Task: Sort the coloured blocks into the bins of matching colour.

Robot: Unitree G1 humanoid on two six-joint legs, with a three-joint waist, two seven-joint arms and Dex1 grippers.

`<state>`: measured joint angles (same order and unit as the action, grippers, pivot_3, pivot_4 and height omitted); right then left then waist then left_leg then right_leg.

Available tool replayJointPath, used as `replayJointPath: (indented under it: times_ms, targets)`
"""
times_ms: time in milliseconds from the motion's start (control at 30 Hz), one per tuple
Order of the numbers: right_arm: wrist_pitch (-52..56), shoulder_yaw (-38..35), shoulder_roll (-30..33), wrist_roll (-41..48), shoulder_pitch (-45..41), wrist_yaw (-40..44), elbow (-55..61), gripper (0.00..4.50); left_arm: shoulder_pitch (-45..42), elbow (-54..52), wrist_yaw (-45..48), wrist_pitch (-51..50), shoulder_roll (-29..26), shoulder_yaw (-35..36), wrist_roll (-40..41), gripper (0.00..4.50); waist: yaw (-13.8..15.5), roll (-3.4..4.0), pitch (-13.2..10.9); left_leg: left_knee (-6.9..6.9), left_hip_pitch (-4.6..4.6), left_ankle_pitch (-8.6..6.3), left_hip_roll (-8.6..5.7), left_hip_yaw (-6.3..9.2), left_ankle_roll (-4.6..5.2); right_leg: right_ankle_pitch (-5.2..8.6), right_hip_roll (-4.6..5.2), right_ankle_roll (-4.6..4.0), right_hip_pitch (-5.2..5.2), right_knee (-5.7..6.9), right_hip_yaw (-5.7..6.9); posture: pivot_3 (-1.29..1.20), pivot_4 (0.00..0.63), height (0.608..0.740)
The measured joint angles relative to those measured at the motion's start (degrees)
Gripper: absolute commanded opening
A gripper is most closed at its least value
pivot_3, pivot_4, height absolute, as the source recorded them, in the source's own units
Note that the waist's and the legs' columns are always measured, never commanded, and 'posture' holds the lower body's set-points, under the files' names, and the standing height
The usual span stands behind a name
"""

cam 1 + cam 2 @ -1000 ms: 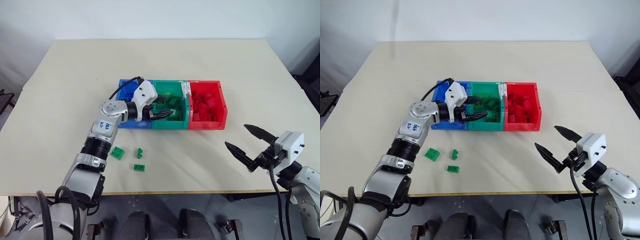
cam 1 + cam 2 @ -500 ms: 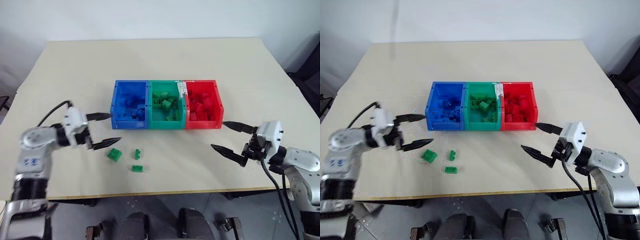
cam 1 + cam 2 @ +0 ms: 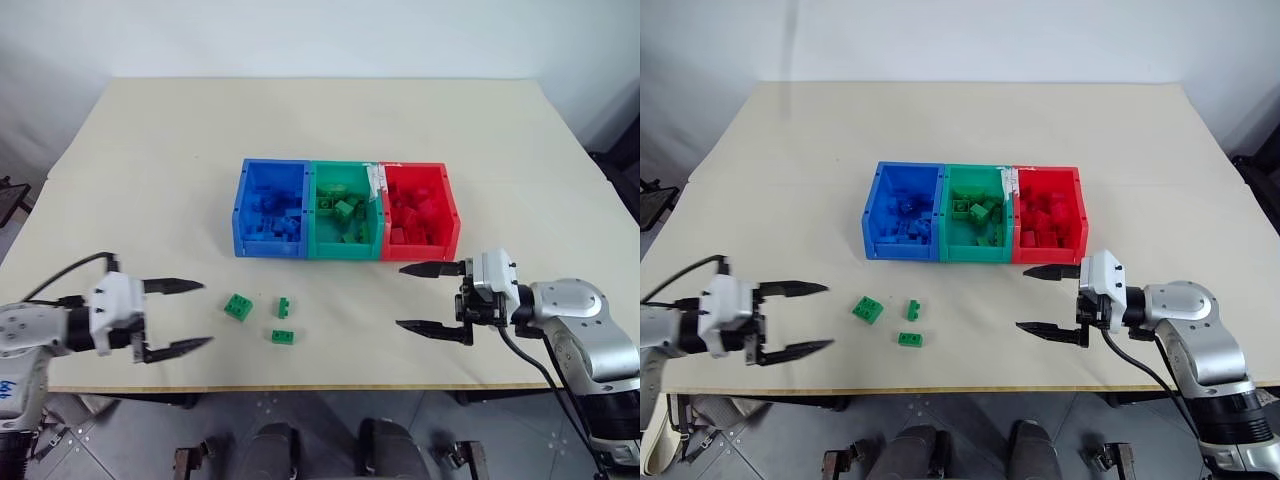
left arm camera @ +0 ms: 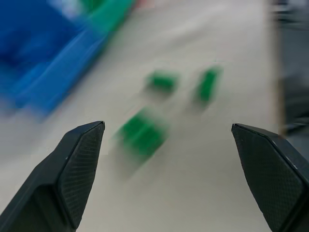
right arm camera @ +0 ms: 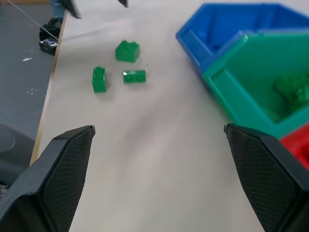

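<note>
Green blocks [image 3: 238,307], three of them, lie loose on the table [image 3: 140,170] before the bins [image 3: 345,250]. My left gripper [image 3: 175,316] has pulled back from the green bin, empty and spread wide; my right gripper [image 3: 420,297] gapes too. Three remain.

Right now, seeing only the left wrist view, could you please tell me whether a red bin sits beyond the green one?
Observer: I can't tell from that view alone; in the head views, the red bin joins the green bin on its right and holds red blocks.
Operator: Where is the right gripper?
Observer: The right gripper is in front of the red bin, jaws open and empty.
Operator: Are any non-green blocks loose?
Observer: No, just three green blocks on the table, in front of the blue bin.
</note>
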<state>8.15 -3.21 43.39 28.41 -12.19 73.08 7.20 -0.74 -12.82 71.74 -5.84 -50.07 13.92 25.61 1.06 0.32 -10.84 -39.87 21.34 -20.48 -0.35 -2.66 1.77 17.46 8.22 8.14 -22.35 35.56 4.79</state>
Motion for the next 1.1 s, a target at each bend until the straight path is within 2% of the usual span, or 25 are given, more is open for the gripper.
replayJointPath:
  times_ms: [100,200,333,467,633,800,1000,1100]
  targets:
    - [-1.3,-2.2,1.5,-0.1,2.4,1.0,-0.9,4.5,-2.4,-4.8,-1.2,-4.3,-0.2,-5.3,-0.4,4.48,-0.1,0.0,0.0,0.02,0.0,0.0,0.03,-0.06,0.0,0.0,-0.13,0.0,0.0,-0.02,-0.01,0.0,0.15,0.74]
    - [-3.0,-4.5,3.4,-0.5,6.1,1.8,-1.8,4.5,-7.2,-9.1,-5.0,-10.4,-0.1,-13.1,-4.3,4.48,0.3,0.0,0.0,-0.01,-0.01,0.0,0.04,-0.14,0.01,-0.01,-0.2,0.02,0.02,-0.03,-0.04,0.0,0.15,0.74]
    - [-3.1,-6.5,3.6,-0.6,9.6,0.8,-1.4,4.5,-10.2,-9.9,-9.8,-14.6,3.4,-22.5,-10.6,4.48,0.2,0.0,0.0,-0.03,-0.03,0.0,0.14,-0.33,0.01,-0.02,-0.31,0.05,0.0,-0.06,-0.13,0.0,0.15,0.74]
    - [-2.8,-6.9,3.6,-0.3,11.7,-1.2,1.9,4.5,-13.0,-8.5,-12.0,-14.9,4.6,-27.9,-15.8,3.67,0.2,0.0,0.0,-0.06,-0.04,0.02,0.29,-0.37,-0.08,-0.02,-0.49,0.04,-0.02,-0.1,-0.2,0.0,0.15,0.74]
    - [-1.9,-7.6,3.5,0.1,13.6,-3.6,4.9,4.5,-15.8,-6.4,-13.5,-15.1,5.0,-29.4,-19.7,1.98,0.3,0.0,0.0,-0.11,-0.04,0.02,0.29,-0.38,-0.07,-0.02,-0.49,0.05,0.0,-0.09,-0.29,0.0,0.15,0.74]
    - [-1.7,-8.4,3.5,0.1,14.3,-5.0,6.2,4.5,-16.2,-6.6,-11.9,-15.2,4.3,-30.3,-19.9,0.5,0.3,0.0,0.0,-0.11,-0.07,0.02,0.3,-0.37,-0.07,-0.02,-0.49,0.05,0.02,-0.09,-0.3,0.0,0.15,0.74]
    - [-0.9,-8.6,2.4,0.3,14.7,-7.7,6.8,4.5,-16.8,-5.7,-10.6,-17.4,5.2,-29.4,-17.5,0.51,0.3,0.0,0.0,-0.11,-0.06,0.02,0.31,-0.37,-0.07,-0.02,-0.49,0.05,0.0,-0.07,-0.31,0.0,0.15,0.74]
    - [0.8,-10.9,-0.3,2.4,15.7,-11.6,8.5,4.5,-21.0,-3.4,-11.2,-20.0,11.0,-25.8,-11.8,0.51,0.8,-0.02,0.0,-0.25,0.07,0.04,0.25,-0.2,-0.05,-0.04,-0.45,0.07,0.01,-0.03,-0.26,0.0,0.15,0.74]
